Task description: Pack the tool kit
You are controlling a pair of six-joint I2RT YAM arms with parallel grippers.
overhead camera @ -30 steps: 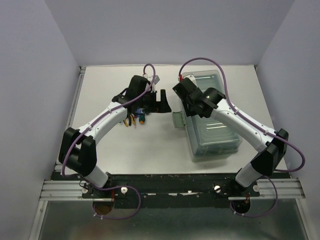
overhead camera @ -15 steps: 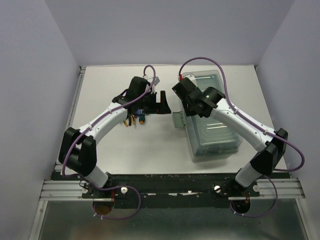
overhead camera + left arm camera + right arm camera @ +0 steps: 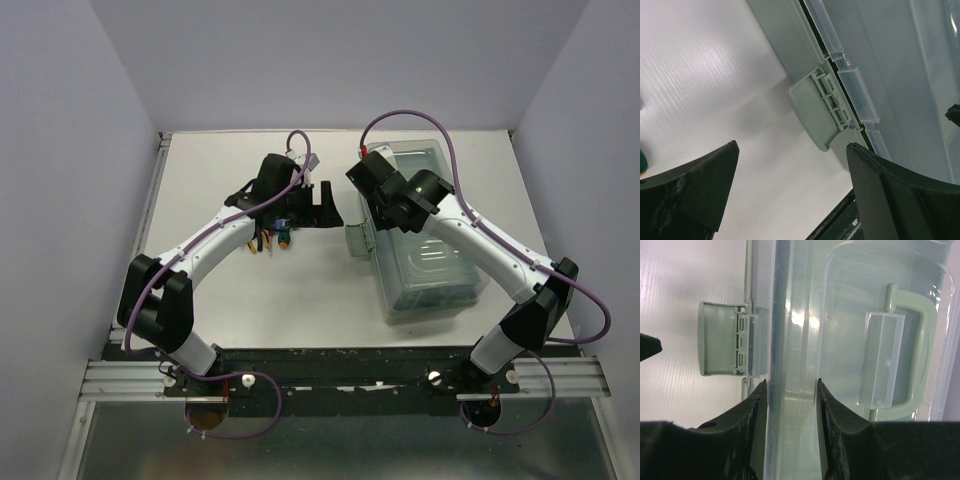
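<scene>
The grey-green tool kit box (image 3: 432, 285) lies at the right of the table under its translucent lid (image 3: 850, 300), with the top handle (image 3: 912, 345) on it. Its side latch (image 3: 358, 238) hangs flipped outward (image 3: 720, 338). My right gripper (image 3: 791, 385) is shut on the lid's latch-side rim, one finger on each side of it. My left gripper (image 3: 792, 145) stands wide open and holds nothing, just left of the latch (image 3: 812, 112). Small screwdrivers and pliers (image 3: 272, 240) lie on the table, partly hidden under my left arm.
White table (image 3: 300, 290) with walls on three sides. The black rail (image 3: 340, 365) carrying the arm bases runs along the near edge. My left fingertip (image 3: 647, 347) shows at the left edge of the right wrist view, near the latch.
My right gripper has risen slightly with the lid rim, and the lid stands a little higher on the latch side. The left arm has not moved.
</scene>
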